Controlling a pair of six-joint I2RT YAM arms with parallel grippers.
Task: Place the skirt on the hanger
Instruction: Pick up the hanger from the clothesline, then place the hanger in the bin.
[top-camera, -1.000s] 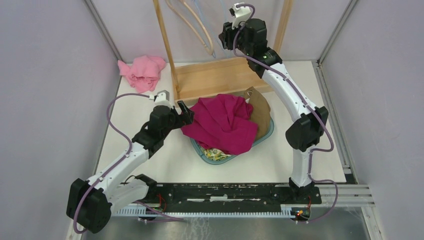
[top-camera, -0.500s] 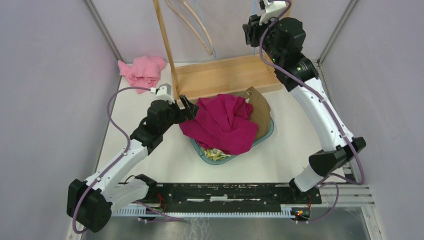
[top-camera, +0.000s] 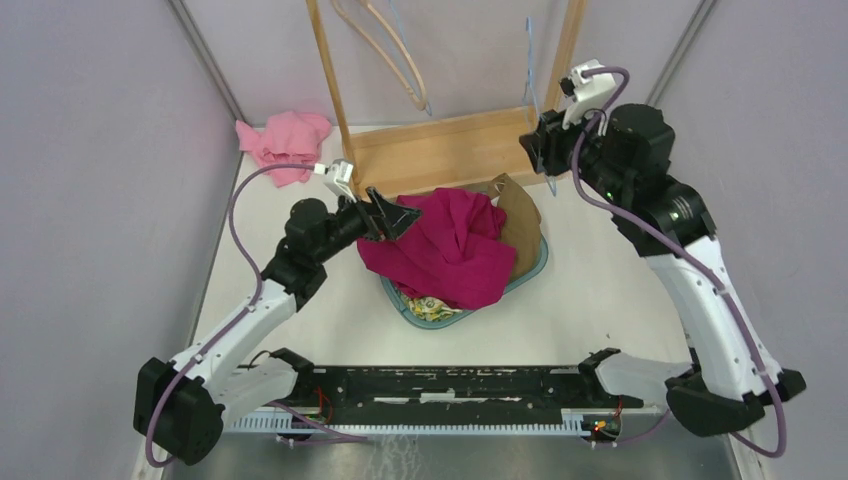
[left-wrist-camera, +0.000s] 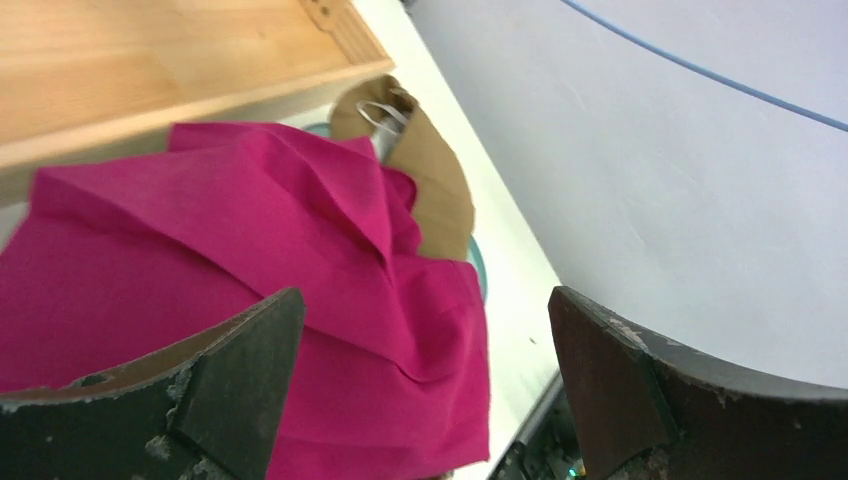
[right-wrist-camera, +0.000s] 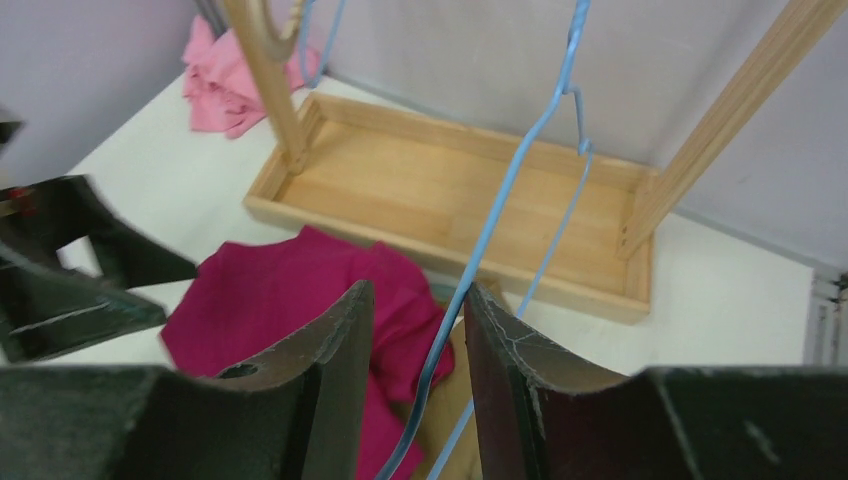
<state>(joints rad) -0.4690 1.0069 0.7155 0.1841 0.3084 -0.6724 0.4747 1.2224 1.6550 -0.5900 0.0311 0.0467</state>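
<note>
Just beyond wide left pincer (left-wrist-camera: 428, 300), magenta skirt (left-wrist-camera: 250, 230); right pincer (right-wrist-camera: 418, 290) narrow around blue hanger (right-wrist-camera: 512, 165).

Four pieces of cloth are here: a magenta skirt (top-camera: 450, 250), a brown cloth (top-camera: 520, 225), a pink cloth (top-camera: 285, 143) and a patterned cloth (top-camera: 432, 308). I can surely count three hangers, two blue wire hangers (right-wrist-camera: 500, 210) and a beige hanger (top-camera: 415, 90). There is one basket (top-camera: 536, 266) and one wooden rack (top-camera: 440, 155).
</note>
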